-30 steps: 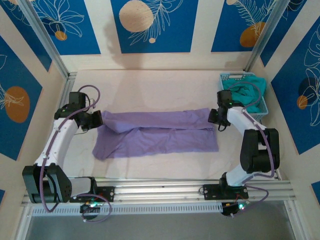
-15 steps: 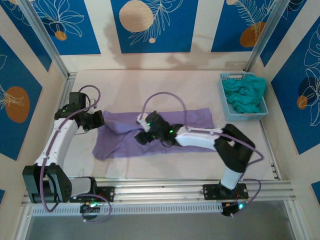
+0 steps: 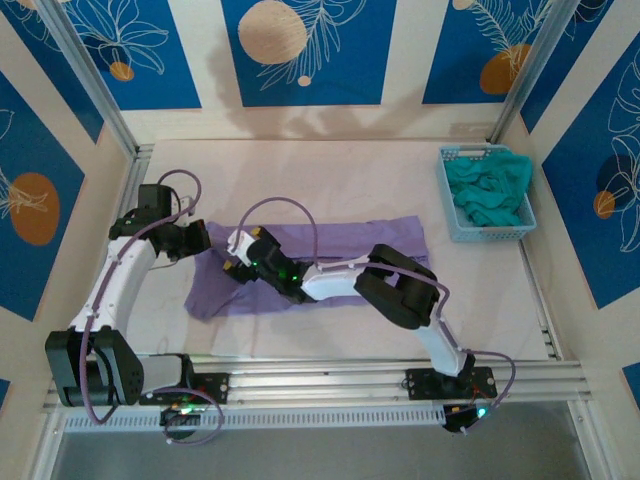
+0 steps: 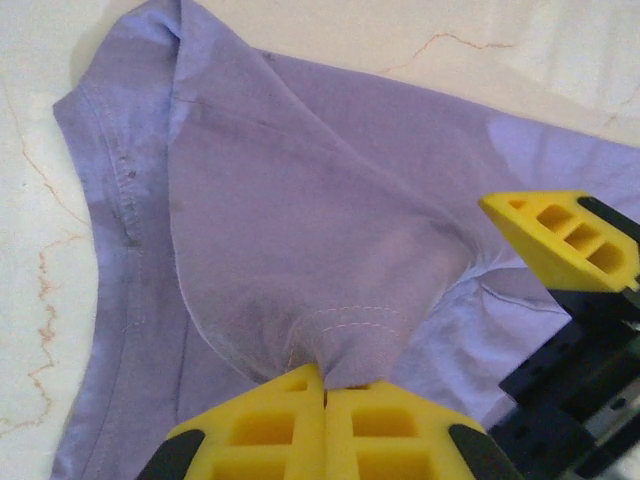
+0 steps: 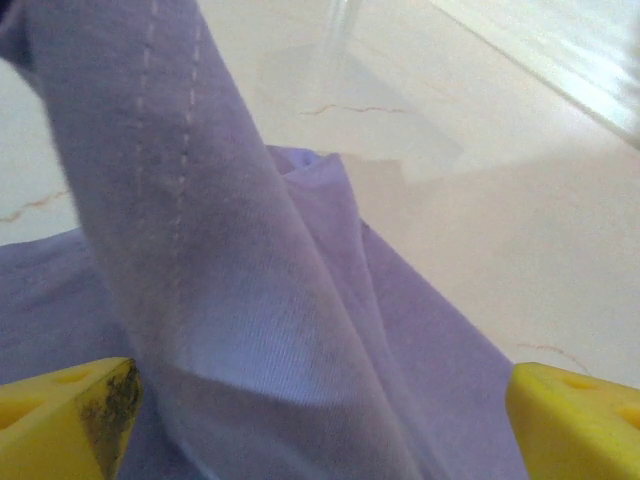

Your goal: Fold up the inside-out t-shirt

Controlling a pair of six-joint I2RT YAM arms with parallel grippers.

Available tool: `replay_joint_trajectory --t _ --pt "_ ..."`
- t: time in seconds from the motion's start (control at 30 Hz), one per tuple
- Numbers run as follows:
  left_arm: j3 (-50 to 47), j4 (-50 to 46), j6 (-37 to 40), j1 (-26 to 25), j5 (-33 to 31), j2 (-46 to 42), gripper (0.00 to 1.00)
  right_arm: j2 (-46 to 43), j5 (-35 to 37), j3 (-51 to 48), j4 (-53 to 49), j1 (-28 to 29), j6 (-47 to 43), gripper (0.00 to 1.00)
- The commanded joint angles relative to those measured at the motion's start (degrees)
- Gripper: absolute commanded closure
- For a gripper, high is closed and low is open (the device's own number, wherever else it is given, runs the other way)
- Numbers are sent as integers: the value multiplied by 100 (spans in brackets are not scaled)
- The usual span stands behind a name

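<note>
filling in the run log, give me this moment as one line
left gripper: shut on t-shirt | right gripper: open, raised fold of t-shirt between its fingers | fold: unfinished

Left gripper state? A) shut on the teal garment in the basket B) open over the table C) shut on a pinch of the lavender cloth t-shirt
C: the left gripper is closed, its yellow jaws pinching a bunched fold of the lavender cloth t-shirt.

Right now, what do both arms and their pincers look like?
The left arm and right arm are white with black joints, each trailing a looped purple cable. The left pincer and right pincer have blocky yellow fingers; the left's have rectangular recesses.
</note>
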Motion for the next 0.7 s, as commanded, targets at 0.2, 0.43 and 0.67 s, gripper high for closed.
replay_joint_trajectory --t 0.2,0.43,0.67 --pt "-90 119 66 65 181 66 100 825 1247 615 1574 233 -920 5" --pt "-104 140 62 87 170 76 100 850 2305 517 2222 358 -1438 5" --pt "-114 142 85 124 146 82 100 270 2706 -54 2278 337 -1593 11"
